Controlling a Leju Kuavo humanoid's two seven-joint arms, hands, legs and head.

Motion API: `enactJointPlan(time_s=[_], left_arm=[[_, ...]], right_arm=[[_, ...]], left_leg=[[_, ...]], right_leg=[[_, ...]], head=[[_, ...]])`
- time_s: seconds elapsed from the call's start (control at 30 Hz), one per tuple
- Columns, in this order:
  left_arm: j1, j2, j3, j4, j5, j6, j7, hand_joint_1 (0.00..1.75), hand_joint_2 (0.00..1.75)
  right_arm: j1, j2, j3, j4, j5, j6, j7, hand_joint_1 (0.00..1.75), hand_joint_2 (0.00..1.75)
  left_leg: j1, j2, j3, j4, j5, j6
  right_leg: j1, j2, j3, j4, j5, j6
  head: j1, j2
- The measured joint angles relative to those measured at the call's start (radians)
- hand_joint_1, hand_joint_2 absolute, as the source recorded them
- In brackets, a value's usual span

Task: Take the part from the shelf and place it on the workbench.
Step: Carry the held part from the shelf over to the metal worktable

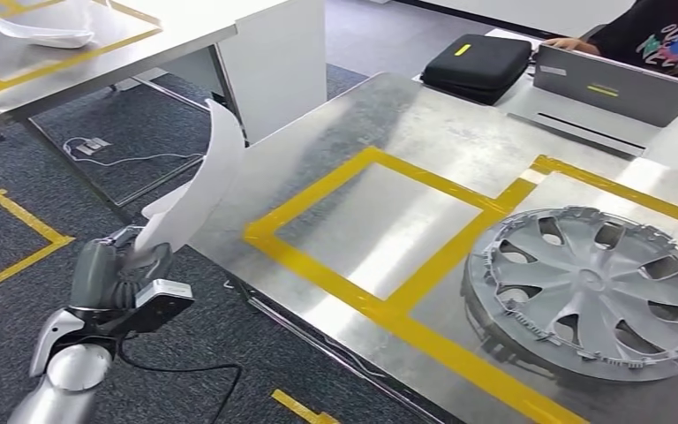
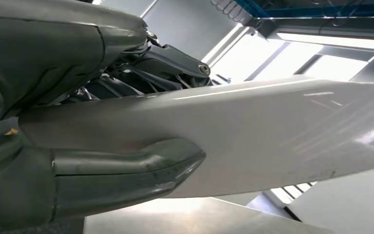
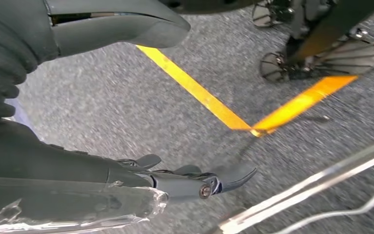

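1. The robot's left hand (image 1: 132, 269) sits low at the left of the head view, off the near-left edge of the workbench (image 1: 380, 132) and above grey carpet. It holds the part (image 1: 199, 181) — a long, curved white panel.

2. The left wrist view shows the grip closely: the thick grey thumb (image 2: 141, 165) presses on one face of the white part (image 2: 272, 131), and the darker fingers (image 2: 165, 66) close on the opposite face. The hold is at one end of the panel.

3. From the fingers, the part's long axis rises up and away, leaning toward the workbench. Its free tip is just beside the bench's left edge; whether it touches the edge cannot be told.

4. The workbench top is bare metal marked with yellow tape. An empty taped square (image 1: 375, 225) lies forward and to the right of the held part. A grey wheel cover (image 1: 596, 287) lies in the next taped area, further right.

5. The right hand (image 3: 141, 178) hangs over the carpet and a yellow floor line (image 3: 195, 90), with its fingers apart and holding nothing. The left hand is plainly the nearer one — the placement likely needs it carried right and forward, with the panel tipped flat.

6. A second white part (image 1: 44, 34) lies on another table (image 1: 185, 26) at the far left. A person sits at the far right behind a laptop (image 1: 613, 88).
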Motion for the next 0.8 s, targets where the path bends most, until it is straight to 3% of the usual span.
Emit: enactJointPlan(time_s=[0.07,0.1,0.17,0.2,0.23,0.3,0.37,0.43,0.5,0.53,0.6,0.63,0.67,0.7,0.73,0.8], left_arm=[[0.0,0.001,0.0,0.0,-0.001,0.002,0.0,1.75,1.75],[0.0,0.001,0.0,0.0,-0.002,0.002,0.0,1.75,1.75],[0.002,0.002,0.0,0.0,-0.007,0.002,0.0,1.75,1.75],[0.001,0.002,0.0,0.0,-0.009,0.003,0.0,1.75,1.75],[0.0,0.003,0.0,0.0,-0.011,0.003,0.0,1.75,1.75],[-0.005,0.004,0.0,0.001,-0.014,0.004,0.0,1.75,1.75],[-0.011,0.005,0.0,0.001,-0.016,0.004,0.0,1.75,1.75],[-0.014,0.006,-0.001,0.002,-0.019,0.004,0.0,1.75,1.75],[-0.017,0.008,-0.001,0.003,-0.02,0.004,0.0,1.75,1.75],[-0.018,0.009,-0.001,0.003,-0.021,0.005,0.0,1.75,1.75],[-0.019,0.013,-0.001,0.007,-0.026,0.005,0.001,1.75,1.75],[-0.02,0.014,-0.001,0.012,-0.031,0.006,0.002,1.75,1.75],[-0.023,0.016,-0.001,0.018,-0.037,0.006,0.005,1.75,1.75],[-0.028,0.016,-0.001,0.025,-0.043,0.007,0.009,1.75,1.75],[-0.037,0.016,-0.001,0.033,-0.05,0.009,0.014,1.75,1.75],[-0.065,0.016,-0.001,0.053,-0.068,0.017,0.027,1.75,1.75]], right_arm=[[-0.004,0.0,0.0,0.0,0.002,0.001,0.0,0.0,1.75],[-0.007,0.0,-0.001,0.0,0.002,0.001,0.0,0.0,1.75],[-0.008,0.001,-0.001,0.0,0.005,0.002,0.0,0.0,1.75],[-0.006,0.002,-0.001,0.0,0.006,0.003,0.0,0.0,1.75],[-0.005,0.002,-0.002,0.0,0.008,0.003,-0.001,0.0,1.75],[-0.007,0.002,-0.002,0.0,0.011,0.003,-0.002,0.0,1.75],[-0.011,0.002,-0.002,0.0,0.013,0.004,-0.003,0.0,1.75],[-0.01,0.002,-0.003,0.0,0.015,0.004,-0.003,0.0,1.75],[-0.008,0.002,-0.003,0.0,0.016,0.004,-0.003,0.0,1.75],[-0.008,0.002,-0.003,0.0,0.017,0.004,-0.003,0.0,1.75],[-0.011,0.002,-0.003,0.0,0.02,0.006,-0.003,0.0,1.75],[-0.012,0.002,-0.003,0.0,0.022,0.007,-0.003,0.0,1.75],[-0.011,0.002,-0.003,0.0,0.025,0.009,-0.003,0.0,1.75],[-0.011,0.002,-0.003,0.0,0.028,0.01,-0.003,0.0,1.75],[-0.01,0.002,-0.003,0.0,0.032,0.011,-0.003,0.0,1.75],[-0.011,0.002,-0.003,0.0,0.039,0.011,-0.005,0.0,1.75]], left_leg=[[-0.002,0.028,0.005,-0.007,0.003,0.007],[-0.004,0.042,0.005,-0.007,0.002,0.01],[-0.007,0.07,0.005,-0.007,0.0,0.011],[-0.008,0.082,0.006,-0.006,-0.001,0.01],[-0.008,0.093,0.007,-0.006,-0.003,0.008],[-0.011,0.113,0.012,-0.006,-0.008,0.002],[-0.014,0.129,0.016,-0.006,-0.012,-0.008],[-0.014,0.142,0.02,-0.008,-0.015,-0.018],[-0.01,0.121,0.02,0.007,-0.031,-0.029],[-0.007,0.099,0.008,0.039,-0.054,-0.034],[-0.004,0.06,-0.047,0.158,-0.116,-0.038],[-0.004,0.054,-0.078,0.219,-0.139,-0.039],[-0.003,0.052,-0.099,0.255,-0.143,-0.04],[-0.003,0.051,-0.104,0.259,-0.128,-0.04],[-0.002,0.048,-0.091,0.224,-0.096,-0.039],[0.002,0.019,-0.04,0.105,-0.027,-0.035]], right_leg=[[0.003,-0.068,-0.048,0.098,-0.056,0.006],[0.001,-0.09,-0.079,0.164,-0.087,0.011],[-0.003,-0.107,-0.113,0.241,-0.111,0.017],[-0.004,-0.111,-0.101,0.225,-0.097,0.018],[-0.004,-0.118,-0.068,0.171,-0.07,0.017],[0.001,-0.156,0.017,0.032,-0.028,0.009],[0.009,-0.175,0.058,-0.033,-0.02,-0.005],[0.011,-0.157,0.06,-0.037,-0.017,-0.016],[0.007,-0.138,0.065,-0.046,-0.012,-0.027],[0.004,-0.128,0.068,-0.05,-0.009,-0.032],[0.003,-0.107,0.07,-0.052,-0.007,-0.037],[0.003,-0.094,0.07,-0.052,-0.007,-0.038],[0.003,-0.08,0.07,-0.051,-0.007,-0.038],[0.003,-0.067,0.07,-0.049,-0.007,-0.038],[0.003,-0.054,0.07,-0.048,-0.007,-0.037],[0.004,-0.031,0.069,-0.043,-0.007,-0.034]], head=[[0.006,0.0],[0.007,0.0],[0.007,0.0],[0.007,0.0],[0.008,0.0],[0.007,0.0],[0.006,0.0],[0.005,0.0],[0.003,0.0],[0.001,0.0],[-0.003,0.0],[-0.003,0.0],[-0.004,0.0],[-0.004,0.0],[-0.004,0.0],[-0.004,0.0]])
